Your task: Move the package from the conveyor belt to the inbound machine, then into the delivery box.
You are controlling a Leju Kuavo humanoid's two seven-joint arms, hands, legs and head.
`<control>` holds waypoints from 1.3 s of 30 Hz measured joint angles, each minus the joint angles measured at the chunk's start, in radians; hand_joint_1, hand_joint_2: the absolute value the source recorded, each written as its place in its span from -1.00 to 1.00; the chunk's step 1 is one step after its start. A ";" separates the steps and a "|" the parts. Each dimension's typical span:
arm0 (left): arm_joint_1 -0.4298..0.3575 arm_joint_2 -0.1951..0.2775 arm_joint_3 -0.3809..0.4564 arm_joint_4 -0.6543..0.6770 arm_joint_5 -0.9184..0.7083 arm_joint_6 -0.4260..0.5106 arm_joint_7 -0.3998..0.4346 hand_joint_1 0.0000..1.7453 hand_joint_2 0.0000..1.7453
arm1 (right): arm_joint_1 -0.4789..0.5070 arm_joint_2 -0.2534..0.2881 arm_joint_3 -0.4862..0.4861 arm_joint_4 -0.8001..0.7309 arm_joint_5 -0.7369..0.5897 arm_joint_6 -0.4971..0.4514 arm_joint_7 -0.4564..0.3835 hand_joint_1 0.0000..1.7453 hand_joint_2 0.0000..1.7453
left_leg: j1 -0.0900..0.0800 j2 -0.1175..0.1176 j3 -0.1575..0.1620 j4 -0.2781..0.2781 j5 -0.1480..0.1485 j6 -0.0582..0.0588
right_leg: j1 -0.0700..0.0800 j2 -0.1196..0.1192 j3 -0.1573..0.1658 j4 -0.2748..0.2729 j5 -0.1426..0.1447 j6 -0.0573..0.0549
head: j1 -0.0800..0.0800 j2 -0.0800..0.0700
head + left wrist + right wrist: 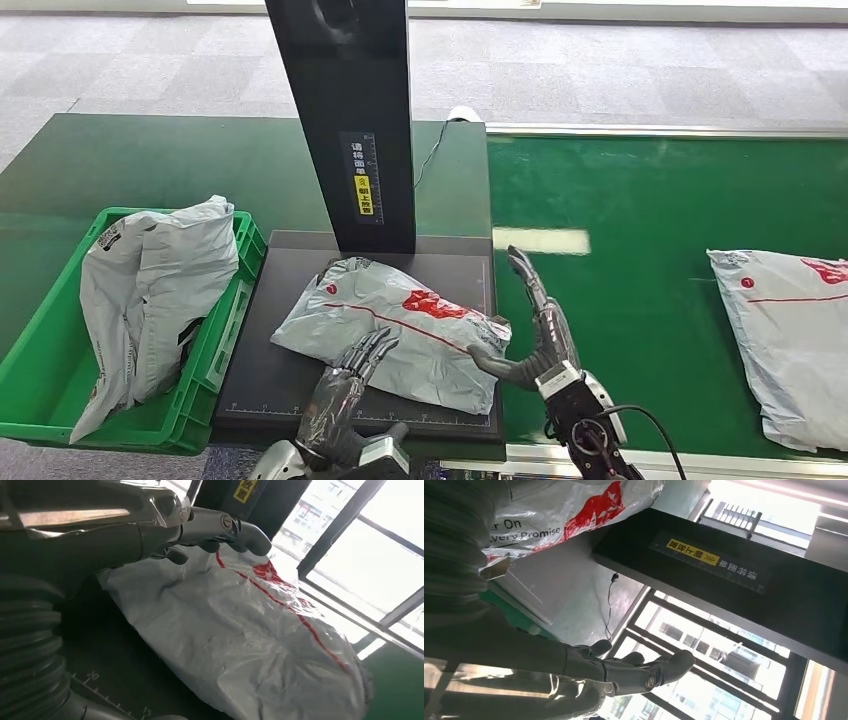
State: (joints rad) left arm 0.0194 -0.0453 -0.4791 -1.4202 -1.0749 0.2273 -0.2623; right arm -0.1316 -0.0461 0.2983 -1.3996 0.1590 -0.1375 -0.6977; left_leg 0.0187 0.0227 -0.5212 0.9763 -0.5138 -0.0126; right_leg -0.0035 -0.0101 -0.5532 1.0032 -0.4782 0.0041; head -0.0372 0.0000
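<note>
Package [400, 325] lies on the inbound machine's platform [270, 380]; our left hand [345, 395] rests on its near edge, right hand [535, 335] released beside it. Next we need a grasp toward the green delivery box [215, 355].

Black upright post [350, 120] of the machine: vertical white Chinese line with a ruler scale, over a yellow label [364, 196] in black characters, too small to read for sure.

Grey package [569, 510] on the black platform [270, 370]: "...er On" and "...very Promise" in dark print, beside red graphics.

Platform edge: scale ticks, numbers unclear.
</note>
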 joint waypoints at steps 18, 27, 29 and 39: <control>-0.495 -0.052 -0.007 0.346 -0.127 -0.006 0.162 -1.00 1.00 | 0.002 0.066 -0.041 0.017 0.003 0.042 0.000 -1.00 1.00 | 0.000 0.000 0.000 0.001 0.002 0.001 | 0.000 0.000 0.000 0.000 0.001 0.000 | 0.000 0.000; -0.684 -0.113 -0.079 0.654 -0.064 -0.395 0.130 -1.00 1.00 | -0.011 0.086 -0.079 0.046 0.018 0.040 0.000 -1.00 1.00 | 0.000 -0.002 -0.001 0.001 0.002 0.001 | 0.000 -0.002 0.001 0.000 0.001 0.001 | 0.000 0.000; -0.714 -0.122 -0.089 0.700 -0.053 -0.419 0.129 -1.00 1.00 | -0.009 0.089 -0.088 0.049 0.022 0.035 0.000 -1.00 1.00 | 0.000 -0.003 0.000 0.001 0.002 0.001 | 0.000 -0.002 0.001 0.000 0.001 0.001 | 0.000 0.000; -0.768 -0.140 -0.106 0.797 -0.037 -0.434 0.129 -1.00 1.00 | -0.007 0.098 -0.105 0.051 0.029 0.026 0.000 -1.00 1.00 | 0.000 -0.004 0.003 0.001 0.002 0.001 | 0.000 -0.004 0.006 0.000 0.001 0.001 | 0.000 0.000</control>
State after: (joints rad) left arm -0.7485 -0.1854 -0.5854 -0.6228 -1.1120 -0.2065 -0.1331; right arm -0.1388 0.0523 0.1932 -1.3487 0.1884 -0.1117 -0.6977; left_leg 0.0185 0.0186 -0.5181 0.9769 -0.5116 -0.0116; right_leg -0.0038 -0.0142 -0.5476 1.0034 -0.4771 0.0047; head -0.0373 0.0000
